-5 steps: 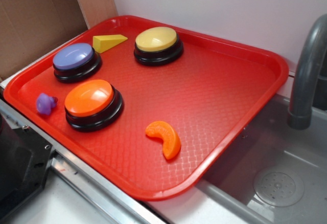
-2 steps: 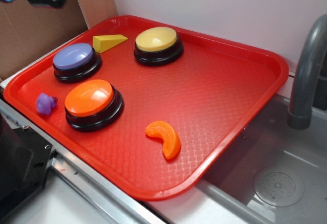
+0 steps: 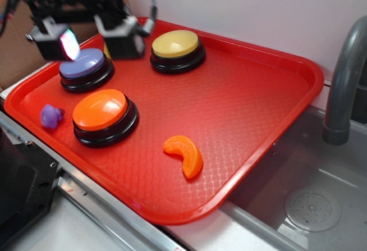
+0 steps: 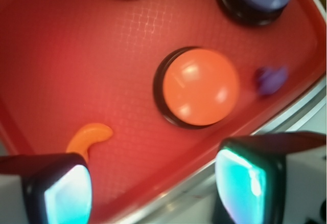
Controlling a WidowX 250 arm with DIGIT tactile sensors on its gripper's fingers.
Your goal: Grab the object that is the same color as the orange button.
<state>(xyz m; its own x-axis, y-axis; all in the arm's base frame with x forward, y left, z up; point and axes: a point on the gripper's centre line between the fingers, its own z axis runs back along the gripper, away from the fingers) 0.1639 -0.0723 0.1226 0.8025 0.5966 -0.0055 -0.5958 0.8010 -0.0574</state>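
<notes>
On the red plastic tray, the small glossy orange crescent-shaped piece lies nearest the front rim, apart from the large round orange dome-topped button. My gripper hangs high above the tray's near-left rim, fingers spread, holding nothing.

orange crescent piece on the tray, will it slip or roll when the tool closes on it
The small glossy orange crescent-shaped plastic piece looks hard and smooth, so it may slide in the fingers. It lies flat on the red textured plastic tray, so rolling seems unlikely; a push could spin it. It looks light. The tool hangs open, far from it.
</notes>
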